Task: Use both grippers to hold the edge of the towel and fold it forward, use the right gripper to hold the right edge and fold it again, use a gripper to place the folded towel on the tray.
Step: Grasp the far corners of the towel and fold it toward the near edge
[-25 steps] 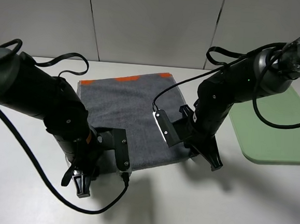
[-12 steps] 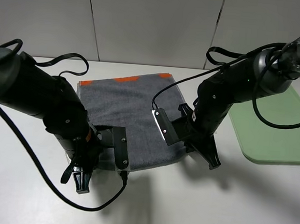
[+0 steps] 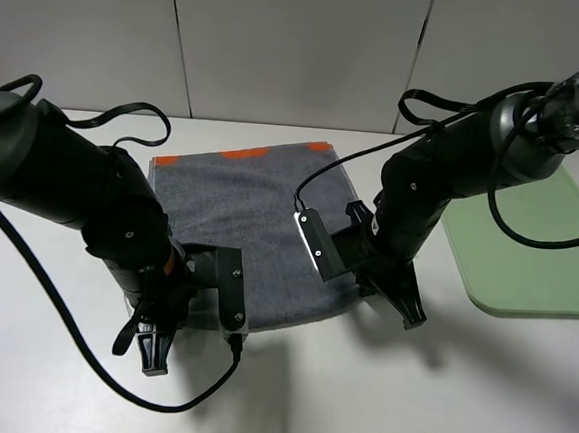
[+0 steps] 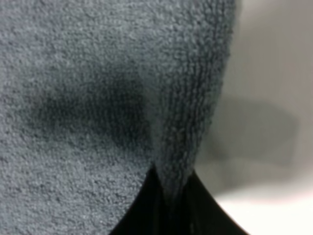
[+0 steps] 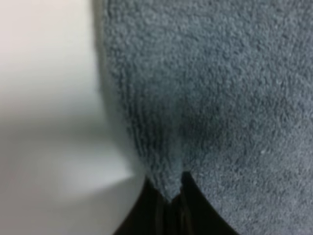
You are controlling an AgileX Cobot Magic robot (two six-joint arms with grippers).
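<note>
A grey towel (image 3: 250,208) with an orange far edge lies flat on the white table (image 3: 46,378). My left gripper (image 3: 150,351) is at the towel's near left corner, which my arm hides in the exterior high view. The left wrist view shows it (image 4: 168,196) shut on the towel's hem (image 4: 195,122). My right gripper (image 3: 410,311) is at the near right corner. The right wrist view shows it (image 5: 171,200) shut on the towel's edge (image 5: 146,122). The pale green tray (image 3: 528,245) lies at the far right.
Black cables loop behind both arms near the back wall (image 3: 303,47). Bare table shows in front of the towel and between the towel and the tray.
The left gripper has shifted slightly away from the front edge. The towel still lies flat.
</note>
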